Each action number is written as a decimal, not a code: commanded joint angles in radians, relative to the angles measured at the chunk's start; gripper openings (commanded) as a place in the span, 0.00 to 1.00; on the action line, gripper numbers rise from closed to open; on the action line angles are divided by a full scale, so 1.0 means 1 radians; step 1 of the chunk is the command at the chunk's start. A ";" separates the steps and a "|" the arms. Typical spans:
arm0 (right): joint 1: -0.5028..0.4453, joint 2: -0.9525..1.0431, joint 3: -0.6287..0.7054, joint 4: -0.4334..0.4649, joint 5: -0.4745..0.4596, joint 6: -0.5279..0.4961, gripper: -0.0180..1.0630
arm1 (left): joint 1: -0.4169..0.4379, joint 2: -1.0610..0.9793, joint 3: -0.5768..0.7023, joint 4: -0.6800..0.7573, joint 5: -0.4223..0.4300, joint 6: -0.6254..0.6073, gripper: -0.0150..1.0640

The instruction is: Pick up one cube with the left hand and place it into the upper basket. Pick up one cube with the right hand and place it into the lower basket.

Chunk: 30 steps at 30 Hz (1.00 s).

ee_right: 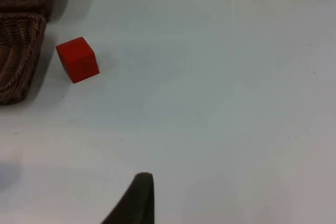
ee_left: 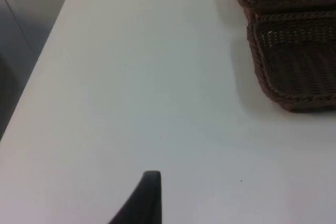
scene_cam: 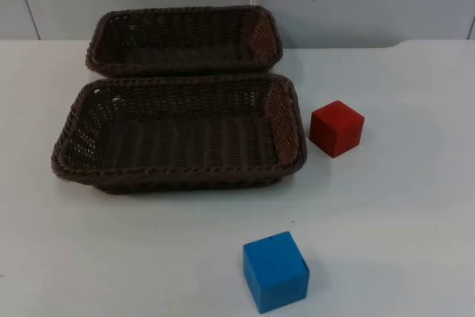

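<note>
Both cubes still sit on the white table (scene_cam: 401,206), so nothing is done yet, and the main risk, as I judge it, is a mix-up between the two baskets — they stand touching, the far basket (scene_cam: 185,38) right behind the near basket (scene_cam: 178,135), and a cube released over their shared rims could drop into the wrong one or catch on the woven edge and roll off. The red cube (scene_cam: 337,128) lies just beside the right end of the near basket, so fingers closing on it could snag the wicker wall or nudge the basket sideways. The blue cube (scene_cam: 275,270) sits well apart, near the front edge of the table, turned a little askew; a grip that is not squared to its faces could twist it or push it toward the edge. If both arms go in together, they could crowd each other over the baskets. Both baskets are brown wicker, shallow and rectangular, and neither has anything in it. The left gripper (ee_left: 149,192) hangs over bare table to the left of the baskets, the right gripper (ee_right: 140,195) over bare table to the right of the red cube; for both I cannot tell how the jaws stand.
</note>
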 commanded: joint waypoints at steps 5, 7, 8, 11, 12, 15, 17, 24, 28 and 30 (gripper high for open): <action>0.000 -0.002 0.006 -0.006 -0.003 -0.006 0.99 | 0.004 0.041 -0.049 -0.014 -0.030 -0.007 0.99; 0.000 -0.002 0.006 -0.006 -0.003 -0.006 0.99 | 0.004 0.068 -0.061 -0.014 -0.043 -0.007 0.99; 0.000 -0.002 0.006 -0.006 -0.003 -0.006 0.99 | 0.004 0.081 -0.066 -0.014 -0.048 -0.007 0.99; 0.000 -0.002 0.006 -0.006 -0.003 -0.006 0.99 | 0.004 0.105 -0.072 -0.014 -0.049 -0.007 0.99; 0.000 -0.002 0.006 -0.006 -0.003 -0.006 0.99 | 0.004 0.116 -0.072 -0.014 -0.057 -0.007 0.99; 0.000 -0.002 0.006 -0.006 -0.003 -0.006 0.99 | 0.004 0.149 -0.072 -0.021 -0.088 -0.007 0.99; 0.000 -0.002 0.006 -0.006 -0.003 -0.006 0.99 | 0.004 0.159 -0.072 -0.025 -0.098 -0.007 0.99; 0.000 -0.002 0.006 -0.006 -0.003 -0.006 0.99 | 0.004 0.233 -0.072 -0.102 -0.152 0.029 0.99; 0.000 -0.002 0.006 -0.006 -0.003 -0.006 0.99 | 0.004 0.273 -0.072 -0.130 -0.193 0.046 0.99; 0.000 -0.002 0.006 -0.006 -0.003 -0.006 0.99 | 0.004 0.291 -0.072 -0.147 -0.211 0.067 0.99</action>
